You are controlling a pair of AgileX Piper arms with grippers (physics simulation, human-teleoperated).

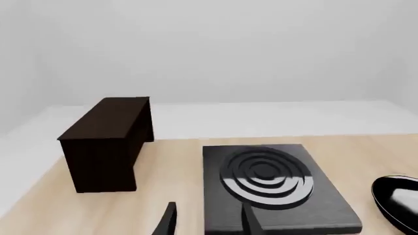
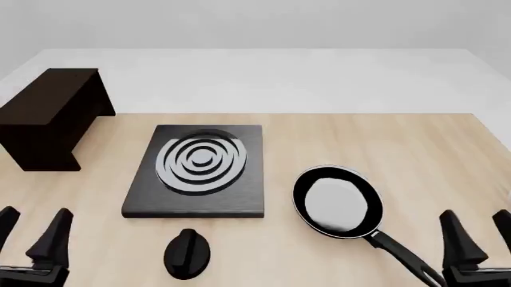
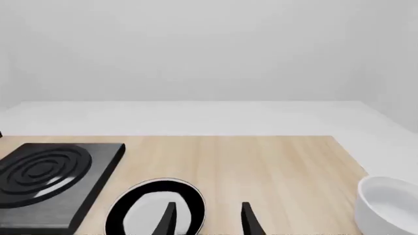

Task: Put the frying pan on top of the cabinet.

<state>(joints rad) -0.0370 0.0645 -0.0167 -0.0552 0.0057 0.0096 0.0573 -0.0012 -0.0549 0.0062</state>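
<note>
Cabinet point(image 2: 49, 116): stood far left on the worktop point(image 2: 399, 155), top bare.
Your left gripper point(image 2: 32, 230): open, held nothing.
Frying pan point(image 2: 337, 202): lay right of the stove plate point(image 2: 200, 170), not yet lifted.
Your right gripper point(image 2: 477, 230): open, near the handle; everything was left.

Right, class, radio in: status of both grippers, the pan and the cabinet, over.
Left gripper and right gripper open, empty. Round black frying pan on the table by the right gripper. Dark brown wooden cabinet far left, top bare. Flat black stove plate between them.

Dark brown cabinet point(image 2: 49, 116); black frying pan point(image 2: 338, 202), grey-white inside; silver-ringed black stove plate point(image 2: 200, 170)
</note>
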